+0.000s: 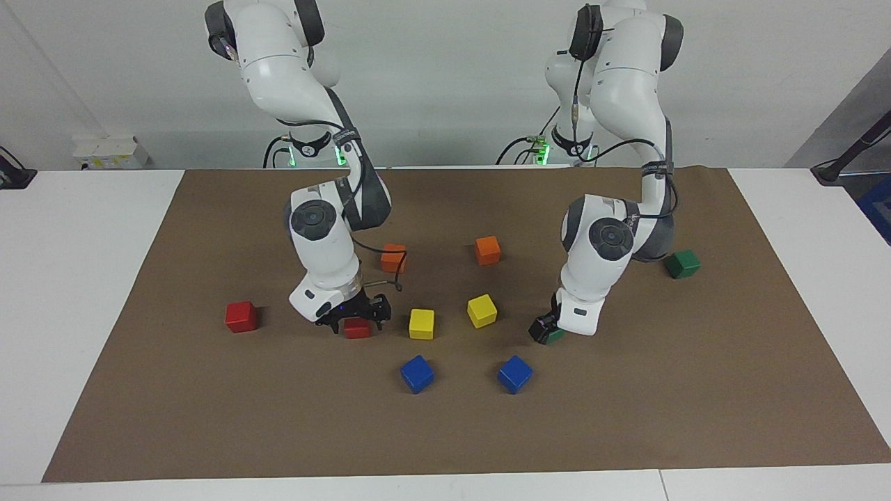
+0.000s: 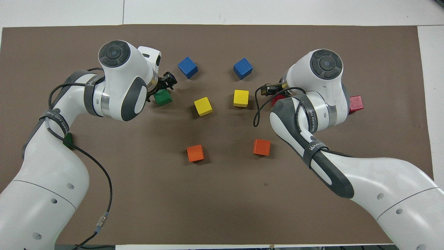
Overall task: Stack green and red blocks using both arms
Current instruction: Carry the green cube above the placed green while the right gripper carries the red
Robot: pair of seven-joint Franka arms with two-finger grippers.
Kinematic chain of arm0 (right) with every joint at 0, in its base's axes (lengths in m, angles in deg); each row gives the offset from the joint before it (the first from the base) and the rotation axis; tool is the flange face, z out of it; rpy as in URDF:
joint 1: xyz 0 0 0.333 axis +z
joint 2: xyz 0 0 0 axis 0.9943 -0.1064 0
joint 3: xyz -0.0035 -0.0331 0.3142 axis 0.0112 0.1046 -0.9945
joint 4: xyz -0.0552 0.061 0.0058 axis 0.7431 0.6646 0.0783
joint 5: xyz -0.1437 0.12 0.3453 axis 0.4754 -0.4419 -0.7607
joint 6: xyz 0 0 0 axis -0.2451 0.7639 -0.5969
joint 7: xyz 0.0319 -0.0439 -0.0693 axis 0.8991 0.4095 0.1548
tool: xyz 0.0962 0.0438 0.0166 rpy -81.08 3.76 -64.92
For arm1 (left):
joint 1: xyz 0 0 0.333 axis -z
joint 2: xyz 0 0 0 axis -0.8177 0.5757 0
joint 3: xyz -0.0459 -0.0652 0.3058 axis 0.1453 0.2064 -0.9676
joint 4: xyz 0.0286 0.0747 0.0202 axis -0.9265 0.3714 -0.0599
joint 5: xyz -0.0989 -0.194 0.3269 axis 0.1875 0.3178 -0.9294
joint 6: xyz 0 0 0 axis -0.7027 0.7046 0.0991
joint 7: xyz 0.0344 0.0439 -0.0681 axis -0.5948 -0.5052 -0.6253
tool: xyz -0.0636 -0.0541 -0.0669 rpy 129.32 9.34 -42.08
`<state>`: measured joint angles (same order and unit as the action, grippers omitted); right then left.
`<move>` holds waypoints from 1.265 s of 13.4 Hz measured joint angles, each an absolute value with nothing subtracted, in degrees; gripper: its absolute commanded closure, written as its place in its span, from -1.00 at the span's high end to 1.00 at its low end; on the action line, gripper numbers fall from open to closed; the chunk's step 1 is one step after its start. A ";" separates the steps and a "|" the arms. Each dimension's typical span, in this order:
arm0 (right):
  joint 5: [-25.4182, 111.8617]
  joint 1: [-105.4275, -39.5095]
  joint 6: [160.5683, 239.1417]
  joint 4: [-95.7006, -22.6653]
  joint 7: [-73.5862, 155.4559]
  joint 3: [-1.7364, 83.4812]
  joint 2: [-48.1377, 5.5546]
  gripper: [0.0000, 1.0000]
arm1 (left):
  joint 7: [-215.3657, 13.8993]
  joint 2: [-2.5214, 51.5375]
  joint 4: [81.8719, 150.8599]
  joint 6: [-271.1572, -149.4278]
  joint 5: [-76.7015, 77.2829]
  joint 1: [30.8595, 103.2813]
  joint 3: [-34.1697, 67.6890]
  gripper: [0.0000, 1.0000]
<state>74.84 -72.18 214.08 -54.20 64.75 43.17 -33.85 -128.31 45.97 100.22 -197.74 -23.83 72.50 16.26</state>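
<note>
brown mat (image 1: 626,417), orange (image 1: 488,250), yellow (image 1: 482,310), blue cubes (image 1: 514,374)

The middle of the bench (image 1: 83,292) is crowded by yellow cubes (image 1: 421,323), blue cubes (image 1: 417,374) and orange cubes (image 1: 487,250), with narrow lanes left between them. Wide bare mat (image 1: 445,438) is offered along the edge farthest from the robots. Both ends are each occupied by two cubes.
</note>
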 measured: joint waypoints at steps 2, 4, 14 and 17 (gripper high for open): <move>74.84 -72.18 214.67 -55.11 64.77 43.17 -33.84 0.69 | -128.51 45.93 101.15 -199.39 -23.83 72.67 16.29 0.35; 74.84 -72.20 215.89 -57.16 64.77 43.19 -33.82 -0.72 | -128.54 45.83 101.72 -199.98 -23.93 72.68 16.28 -0.99; 75.41 -84.21 191.78 -52.11 50.28 43.91 -19.85 -1.00 | -126.97 41.79 101.78 -195.23 -25.78 71.52 15.32 -1.00; 75.35 -94.98 191.60 -52.44 36.86 44.10 -18.76 -1.00 | -109.56 33.08 101.71 -184.62 -25.97 63.31 14.81 -1.00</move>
